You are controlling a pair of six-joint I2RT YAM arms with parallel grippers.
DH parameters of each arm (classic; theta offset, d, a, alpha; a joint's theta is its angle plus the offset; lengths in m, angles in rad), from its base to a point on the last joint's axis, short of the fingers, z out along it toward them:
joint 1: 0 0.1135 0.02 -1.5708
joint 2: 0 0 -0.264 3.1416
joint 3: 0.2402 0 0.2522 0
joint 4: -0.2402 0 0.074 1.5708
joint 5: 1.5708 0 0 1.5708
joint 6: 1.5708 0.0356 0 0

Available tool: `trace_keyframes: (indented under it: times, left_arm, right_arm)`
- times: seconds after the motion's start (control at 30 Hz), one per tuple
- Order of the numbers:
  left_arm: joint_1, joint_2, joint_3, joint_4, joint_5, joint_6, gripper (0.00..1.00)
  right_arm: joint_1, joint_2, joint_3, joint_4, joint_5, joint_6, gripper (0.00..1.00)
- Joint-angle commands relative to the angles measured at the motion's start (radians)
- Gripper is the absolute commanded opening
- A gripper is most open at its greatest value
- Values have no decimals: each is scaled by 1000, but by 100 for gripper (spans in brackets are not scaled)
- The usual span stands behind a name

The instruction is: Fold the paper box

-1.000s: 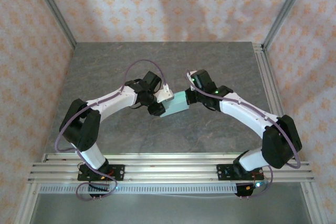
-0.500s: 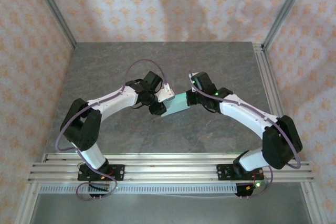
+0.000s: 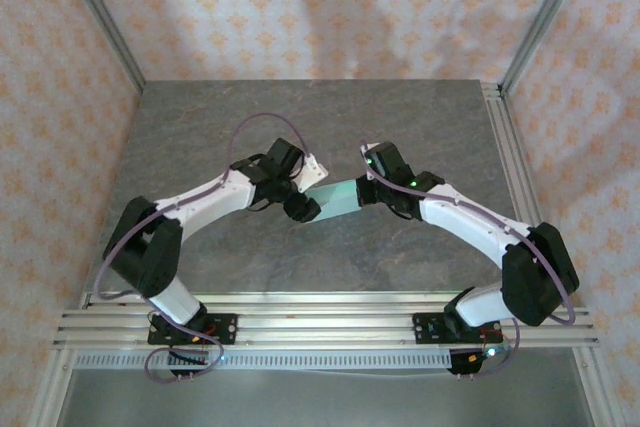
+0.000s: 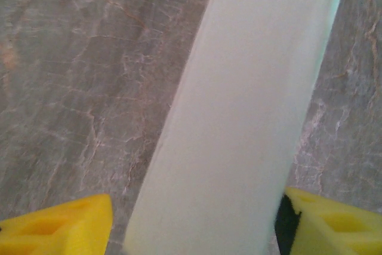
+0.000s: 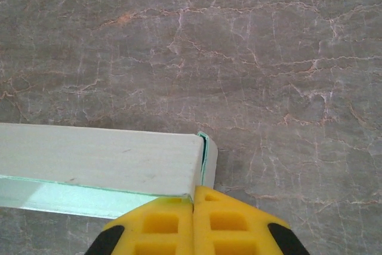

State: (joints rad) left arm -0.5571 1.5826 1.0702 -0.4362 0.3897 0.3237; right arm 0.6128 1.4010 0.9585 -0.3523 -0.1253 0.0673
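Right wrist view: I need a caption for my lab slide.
Right gripper pinched shut on the end of the paper box, grey marbled table beyond.

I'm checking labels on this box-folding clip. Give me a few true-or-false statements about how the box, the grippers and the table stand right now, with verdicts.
1. The paper box sits between the left gripper and the right gripper. True.
2. The right gripper is spread wide. False: its fingers are closed together at an end corner of the box.
3. The left gripper's fingers stand on either side of the box. True; a narrow gap shows beside one of them.
4. The box is bright red. False: it is pale mint green.
5. The table has a grey, stone-patterned top. True.
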Motion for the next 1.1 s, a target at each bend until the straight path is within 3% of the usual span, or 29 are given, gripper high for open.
trace_keyframes:
  times: [0.0,0.27,0.4,0.53,0.7,0.87,1.07]
  left_arm:
    - [-30,-104,-53,130,-99,-106,77]
    - [-113,-332,-192,216,-325,-298,91]
    - [-113,-405,-202,141,-453,-460,92]
    - [-113,-408,-192,80,-516,-576,87]
    - [-113,-321,-107,-21,-532,-600,77]
    - [-111,-187,34,-148,-457,-581,65]
    - [-100,-67,137,-215,-451,-623,49]
  right_arm:
    - [5,-20,36,-64,50,38,0]
    - [5,2,71,-98,51,119,0]
    - [5,8,70,-115,52,120,0]
    - [5,30,74,-127,69,118,0]
    - [5,64,113,-149,66,137,0]
    - [5,113,167,-192,58,150,0]
    - [5,128,182,-199,66,160,0]
